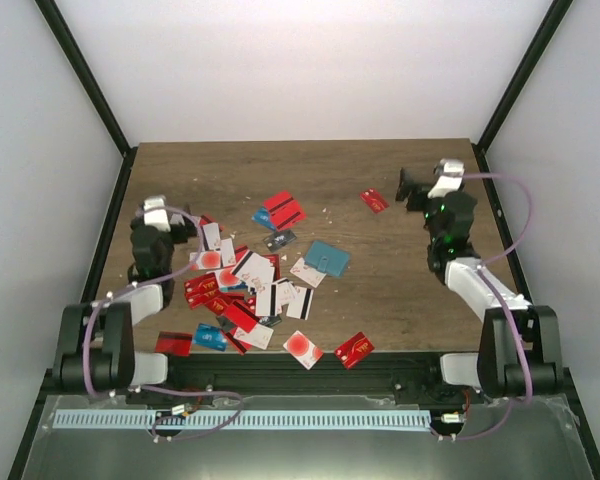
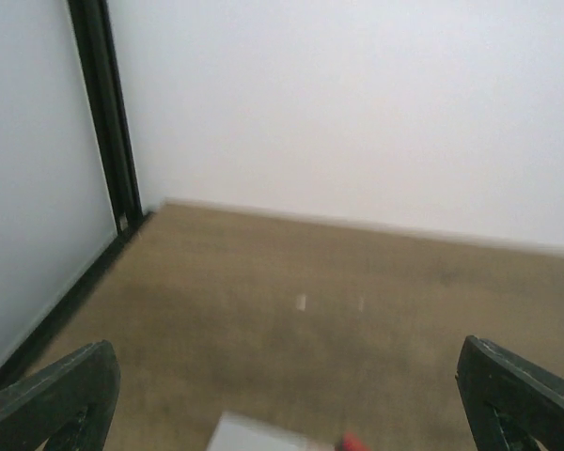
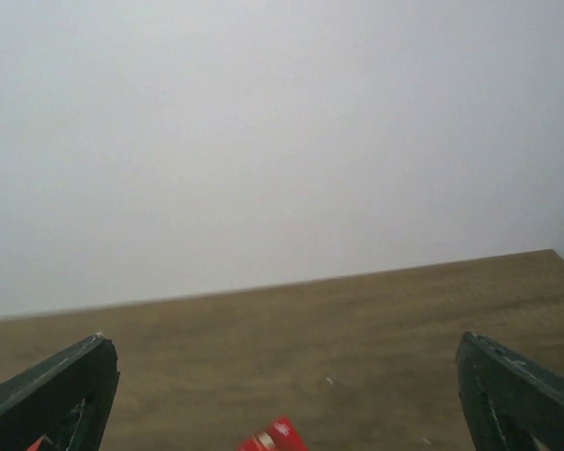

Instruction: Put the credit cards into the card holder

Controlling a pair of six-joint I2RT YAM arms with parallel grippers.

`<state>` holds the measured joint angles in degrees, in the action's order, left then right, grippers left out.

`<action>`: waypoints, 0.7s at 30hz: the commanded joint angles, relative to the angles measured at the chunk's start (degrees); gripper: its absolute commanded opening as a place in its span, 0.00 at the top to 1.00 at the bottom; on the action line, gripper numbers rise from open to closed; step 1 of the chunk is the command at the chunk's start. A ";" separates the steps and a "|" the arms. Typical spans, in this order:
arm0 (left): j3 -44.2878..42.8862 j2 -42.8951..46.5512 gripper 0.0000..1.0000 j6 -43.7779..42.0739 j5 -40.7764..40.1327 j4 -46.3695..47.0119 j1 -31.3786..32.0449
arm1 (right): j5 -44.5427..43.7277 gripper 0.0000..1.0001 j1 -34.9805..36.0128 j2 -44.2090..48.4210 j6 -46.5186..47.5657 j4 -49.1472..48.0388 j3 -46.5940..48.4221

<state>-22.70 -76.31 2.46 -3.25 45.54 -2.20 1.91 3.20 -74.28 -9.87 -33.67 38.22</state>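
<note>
The credit cards (image 1: 242, 285) lie scattered over the wooden table's left and middle: mostly red, some white with red dots or black stripes, a few blue. The teal card holder (image 1: 327, 257) lies flat and closed just right of the pile. One red card (image 1: 374, 200) lies apart at the back right and shows in the right wrist view (image 3: 274, 439). My left gripper (image 1: 192, 224) is open and empty at the pile's left edge, over a white card (image 2: 263, 437). My right gripper (image 1: 412, 187) is open and empty, just right of the lone red card.
White walls and black frame posts (image 1: 90, 90) close in the table on three sides. A few cards (image 1: 303, 348) lie close to the table's front edge. A metal rail (image 1: 240, 420) runs in front of the arm bases. Bare wood (image 1: 280, 165) lies at the back.
</note>
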 commanded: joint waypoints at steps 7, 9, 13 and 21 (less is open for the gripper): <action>-16.01 14.70 0.00 25.02 -7.91 -48.29 -0.14 | 15.95 0.00 0.33 -9.07 -11.58 37.71 20.58; -14.65 14.55 0.00 26.96 -3.70 -48.95 -0.93 | 20.34 0.01 0.64 -11.12 -11.90 41.07 20.50; -12.50 7.98 0.00 30.16 16.76 -45.56 -2.08 | 23.65 0.05 5.42 -14.16 -11.88 45.21 18.64; -12.72 6.25 0.02 33.10 15.08 -46.94 18.99 | 21.13 0.09 18.32 -17.53 -12.98 45.30 15.20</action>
<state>-34.35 -71.94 32.56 9.65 -0.97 8.14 22.63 18.52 -90.56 -21.89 10.13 53.93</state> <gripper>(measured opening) 0.996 0.935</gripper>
